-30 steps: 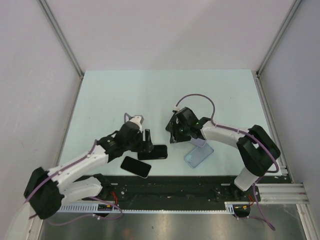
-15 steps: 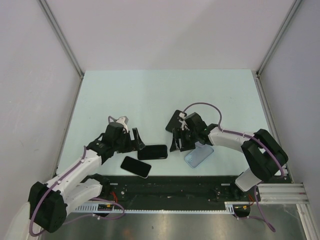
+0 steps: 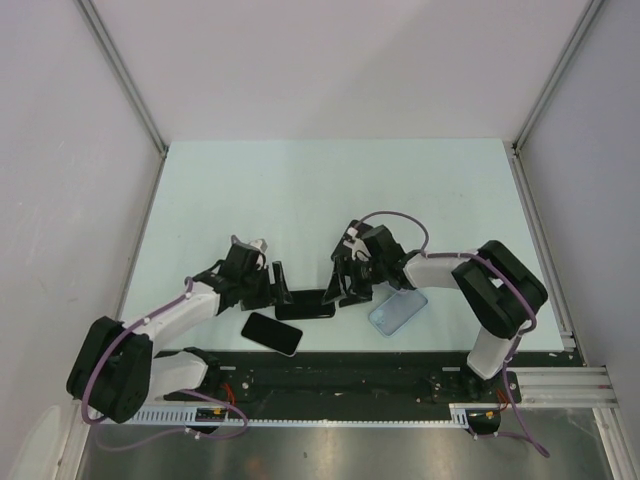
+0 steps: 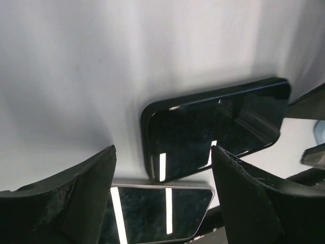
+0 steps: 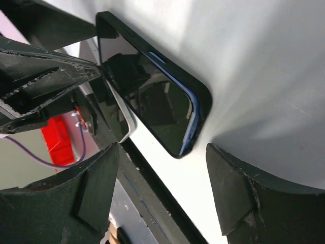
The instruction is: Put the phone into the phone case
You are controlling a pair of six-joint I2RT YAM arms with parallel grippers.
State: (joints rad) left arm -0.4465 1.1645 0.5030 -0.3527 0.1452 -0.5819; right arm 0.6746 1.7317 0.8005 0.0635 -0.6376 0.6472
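Bright, even overhead light washed the pale worktop [image 3: 300, 190] in the top view, leaving soft shadows. Wrist views were dimmer; strip-light glare streaked the phone [image 4: 213, 127] screen, and the left hand [image 4: 162, 148] was blurred.

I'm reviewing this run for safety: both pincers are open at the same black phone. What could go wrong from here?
1. The left pincer and right pincer flank the black phone from opposite ends, so they may collide or shove it.
2. The second phone lies right beside it, so a left finger might knock it.
3. The case lies close by the right pincer, which could sweep it aside.
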